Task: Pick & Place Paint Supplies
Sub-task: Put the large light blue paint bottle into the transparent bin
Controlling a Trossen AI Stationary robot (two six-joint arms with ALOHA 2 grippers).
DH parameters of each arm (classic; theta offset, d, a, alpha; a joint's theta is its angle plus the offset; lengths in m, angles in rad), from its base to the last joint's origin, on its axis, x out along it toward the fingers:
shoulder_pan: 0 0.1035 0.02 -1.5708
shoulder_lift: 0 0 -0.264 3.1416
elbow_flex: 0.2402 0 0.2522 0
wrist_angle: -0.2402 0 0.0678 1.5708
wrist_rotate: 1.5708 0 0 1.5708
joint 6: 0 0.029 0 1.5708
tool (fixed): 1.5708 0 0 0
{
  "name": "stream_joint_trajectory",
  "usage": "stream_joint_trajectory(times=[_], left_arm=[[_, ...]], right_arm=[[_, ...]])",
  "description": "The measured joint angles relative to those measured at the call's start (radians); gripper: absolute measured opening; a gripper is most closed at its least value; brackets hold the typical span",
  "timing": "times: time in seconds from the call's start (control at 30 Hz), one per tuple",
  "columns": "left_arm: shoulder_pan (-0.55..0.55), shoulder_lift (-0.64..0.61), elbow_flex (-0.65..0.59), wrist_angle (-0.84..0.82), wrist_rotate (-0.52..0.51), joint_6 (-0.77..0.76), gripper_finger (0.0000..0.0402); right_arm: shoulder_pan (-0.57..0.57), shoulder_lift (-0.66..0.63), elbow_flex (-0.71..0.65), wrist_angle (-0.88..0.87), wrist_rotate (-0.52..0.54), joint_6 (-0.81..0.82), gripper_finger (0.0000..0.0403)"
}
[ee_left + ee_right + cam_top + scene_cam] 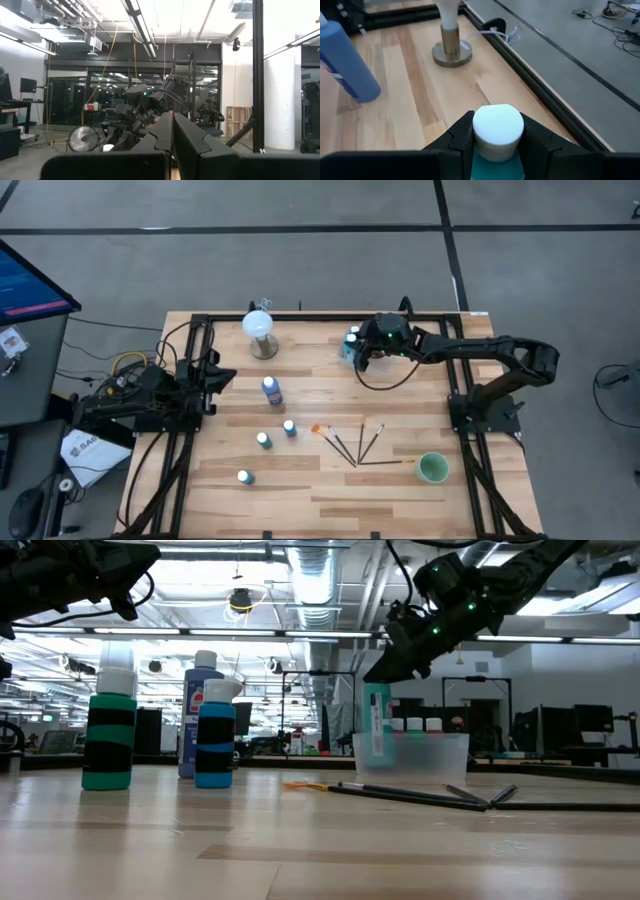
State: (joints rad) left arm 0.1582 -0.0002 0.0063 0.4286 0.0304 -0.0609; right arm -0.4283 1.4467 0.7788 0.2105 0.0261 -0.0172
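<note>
My right gripper (497,137) is shut on a teal, white-capped paint bottle (377,732) at the clear plastic bin (415,755) near the table's far edge; in the high view the right gripper (358,348) is over that bin (349,350). Further white caps (415,725) show inside the bin. A tall blue bottle (271,390) and three small teal and blue bottles (289,428) (263,440) (244,477) stand on the table. Several thin brushes (350,442), one orange-tipped (318,429), lie flat. My left gripper (222,375) waits shut at the left side. My right gripper pinches the bottle by its white cap (498,125), one finger (460,137) on each side of the cap. The fingers slant down from the table's right side. The bottle hangs upright below them, its lower end (377,765) level with the bin; whether it is inside or touches the bin cannot be told.
A white globe on a round base (259,330) stands at the far edge, left of the bin. A green cup (432,468) sits near the right side, by the brush ends. Black frame rails run along the table's left and right sides.
</note>
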Motion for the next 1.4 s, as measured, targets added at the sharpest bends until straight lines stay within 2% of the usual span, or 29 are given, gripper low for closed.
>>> stream_joint_trajectory(times=[0.3, 0.6, 0.83, 1.13, 1.4], left_arm=[[0.0, 0.0, 0.0, 0.0, 0.0, 0.0, 0.0002], [0.0, 0.0, 0.0, 0.0, 0.0, 0.0, 0.0002], [0.0, 0.0, 0.0, 0.0, 0.0, 0.0, 0.0002], [0.0, 0.0, 0.0, 0.0, 0.0, 0.0, 0.0002], [0.0, 0.0, 0.0, 0.0, 0.0, 0.0, 0.0002]], right_arm=[[-0.001, 0.0, 0.0, 0.011, -0.003, 0.018, 0.0108], [-0.005, 0.078, 0.001, 0.079, -0.003, 0.029, 0.0108], [-0.007, 0.079, 0.001, 0.088, -0.003, 0.03, 0.0108], [-0.006, 0.078, 0.001, 0.094, -0.003, 0.037, 0.0182], [-0.006, 0.057, 0.0, 0.088, -0.003, 0.02, 0.0199]])
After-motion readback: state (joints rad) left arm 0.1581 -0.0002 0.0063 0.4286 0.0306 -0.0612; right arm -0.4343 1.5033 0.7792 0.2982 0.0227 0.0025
